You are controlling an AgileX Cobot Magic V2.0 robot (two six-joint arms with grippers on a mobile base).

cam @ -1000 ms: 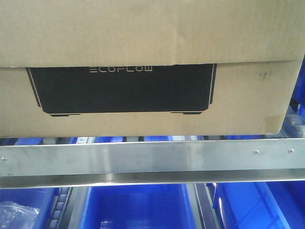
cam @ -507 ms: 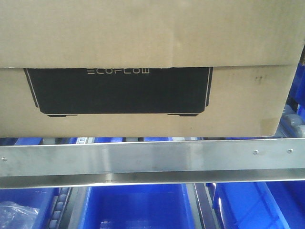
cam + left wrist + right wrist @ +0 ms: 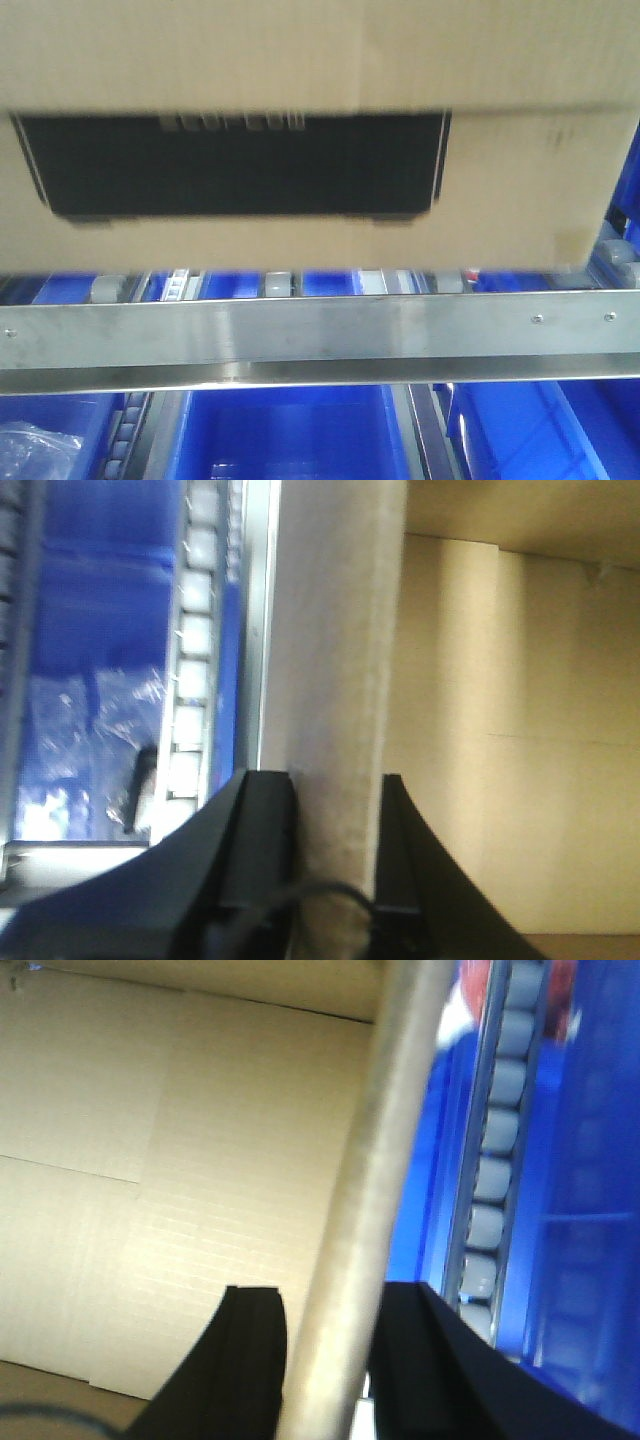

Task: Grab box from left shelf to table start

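Our left hand (image 3: 335,852) pinches one side wall of the box (image 3: 300,230), and our right hand (image 3: 335,1360) pinches the other. The box lies wide between them, up top, just above the left shelf (image 3: 320,340).

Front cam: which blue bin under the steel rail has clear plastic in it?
The leftmost bin, bottom-left corner: crumpled clear plastic shows inside. The middle bin and right bin show only blue.

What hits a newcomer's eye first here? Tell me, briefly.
The big brown box with its black print fills the top of the front view, just above the steel rail, with blue bins below. In the wrist views, the left gripper and the right gripper each clamp a box wall.
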